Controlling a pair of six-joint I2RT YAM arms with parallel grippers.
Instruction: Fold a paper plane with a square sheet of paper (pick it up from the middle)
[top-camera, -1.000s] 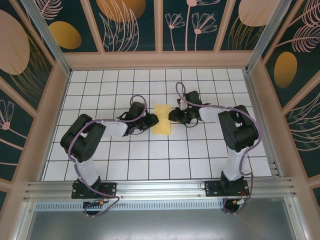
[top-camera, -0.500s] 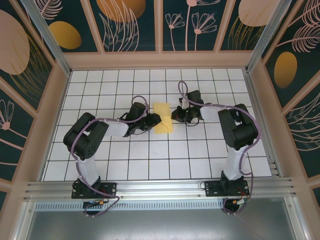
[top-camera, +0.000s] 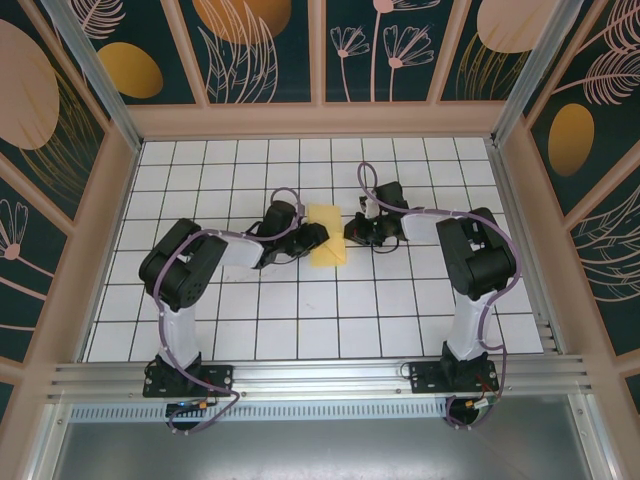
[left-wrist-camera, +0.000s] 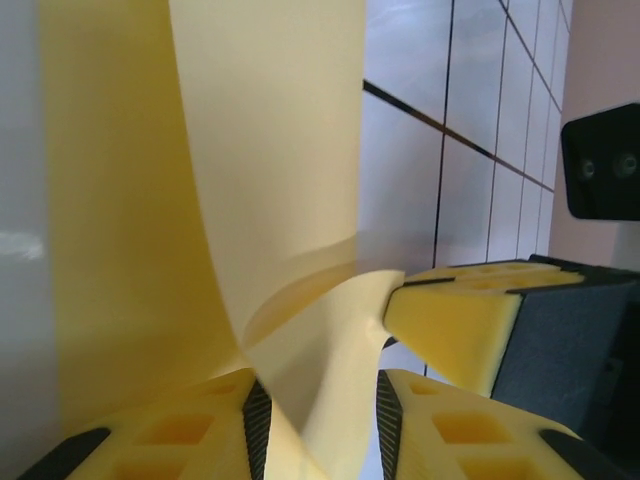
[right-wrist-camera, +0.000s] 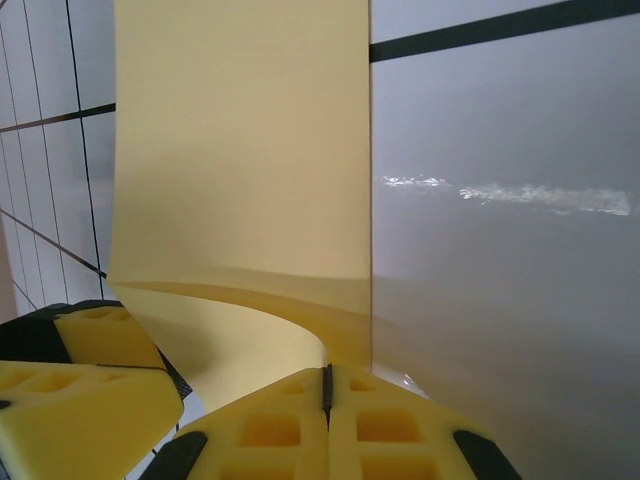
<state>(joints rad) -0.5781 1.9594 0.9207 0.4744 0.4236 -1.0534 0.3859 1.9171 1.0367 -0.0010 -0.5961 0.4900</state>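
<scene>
The square sheet of paper (top-camera: 328, 224) lies pale yellow at the table's middle, with its near part lifted and curled. My right gripper (top-camera: 350, 232) sits at the sheet's right edge. In the right wrist view it (right-wrist-camera: 326, 385) is shut on the curled-up edge of the paper (right-wrist-camera: 240, 150). My left gripper (top-camera: 315, 241) is at the sheet's left edge. In the left wrist view it (left-wrist-camera: 320, 425) stands open, with a raised flap of the paper (left-wrist-camera: 270, 150) passing between its jaws. A right-gripper finger (left-wrist-camera: 450, 320) meets that flap's tip.
The white gridded table (top-camera: 300, 320) is walled by a peach frame (top-camera: 320, 120) on three sides. Both arms reach inward, their grippers nearly touching over the sheet. The left gripper's yellow fingers (right-wrist-camera: 90, 390) show at the lower left of the right wrist view.
The left gripper has slid right onto the sheet's left edge. The sheet has shifted slightly up the table and its near part has curled up. The right gripper has barely moved.
</scene>
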